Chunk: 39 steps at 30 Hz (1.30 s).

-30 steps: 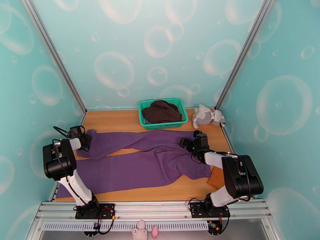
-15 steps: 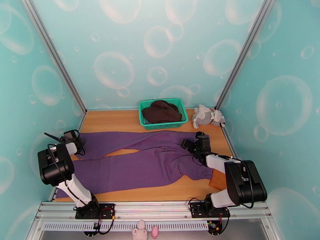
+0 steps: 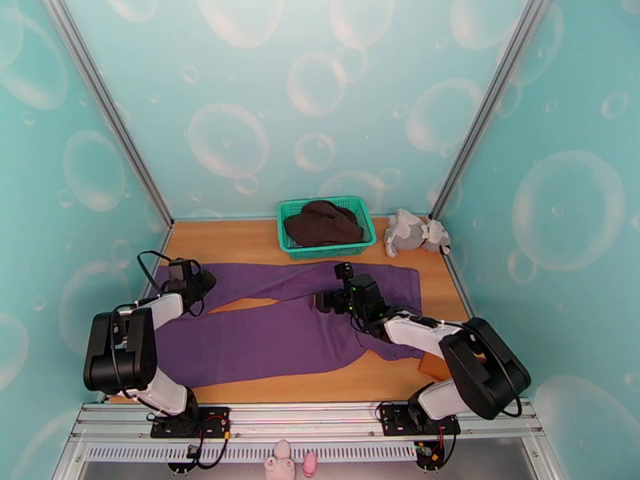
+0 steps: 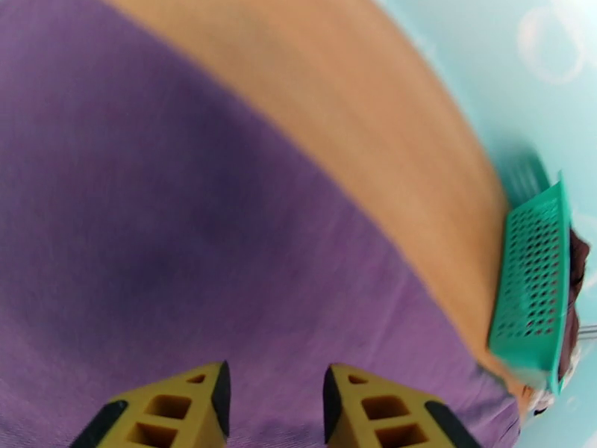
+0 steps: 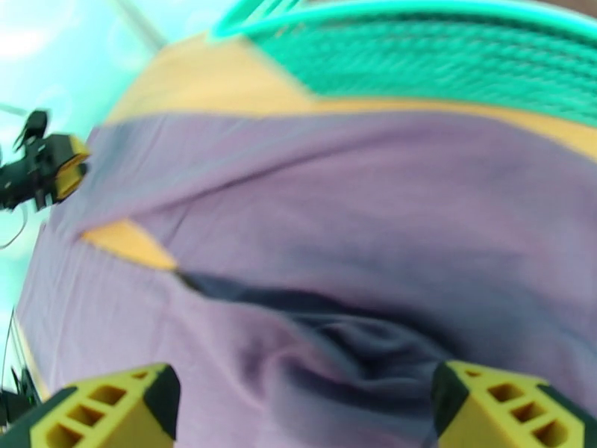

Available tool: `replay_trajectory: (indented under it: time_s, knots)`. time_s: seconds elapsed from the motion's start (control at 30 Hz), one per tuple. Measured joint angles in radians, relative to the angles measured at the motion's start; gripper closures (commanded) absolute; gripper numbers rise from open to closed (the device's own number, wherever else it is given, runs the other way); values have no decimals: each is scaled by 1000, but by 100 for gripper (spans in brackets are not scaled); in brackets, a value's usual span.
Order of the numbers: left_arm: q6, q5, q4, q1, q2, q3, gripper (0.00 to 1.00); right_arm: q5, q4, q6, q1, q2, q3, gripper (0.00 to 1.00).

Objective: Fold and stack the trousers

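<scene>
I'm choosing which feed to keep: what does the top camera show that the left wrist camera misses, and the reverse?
Top camera: the right gripper over the middle of the trousers and both legs spread across the table. Left wrist camera: the left gripper close up, fingers parted over the cloth. Both: the purple trousers, green basket and wooden table.
</scene>
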Motion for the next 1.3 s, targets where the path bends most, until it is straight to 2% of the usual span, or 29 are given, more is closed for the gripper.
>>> replay_trajectory:
  time_s: [0.17, 0.43, 0.63, 0.83, 1.07, 1.17, 1.3]
  knots:
    - [9, -3, -2, 0, 42, 5, 60, -8, 12, 0, 23, 90, 51, 8]
    - [-15, -41, 31, 22, 103, 61, 60, 2, -128, 20, -4, 156, 124, 8]
    - [-44, -40, 61, 63, 140, 93, 60, -10, -267, 23, -33, 156, 179, 8]
    - [-47, -40, 58, 68, 135, 92, 60, -24, -360, 23, -50, 114, 180, 11]
    - [-43, -43, 23, 65, 11, 19, 60, -50, -383, 22, -82, 10, 130, 12]
    - [-28, -23, 14, 37, -53, -1, 60, -50, -325, 22, -74, -71, 71, 10]
    - [11, 10, -9, -92, -81, 8, 60, -21, -210, 22, -61, -169, -14, 8]
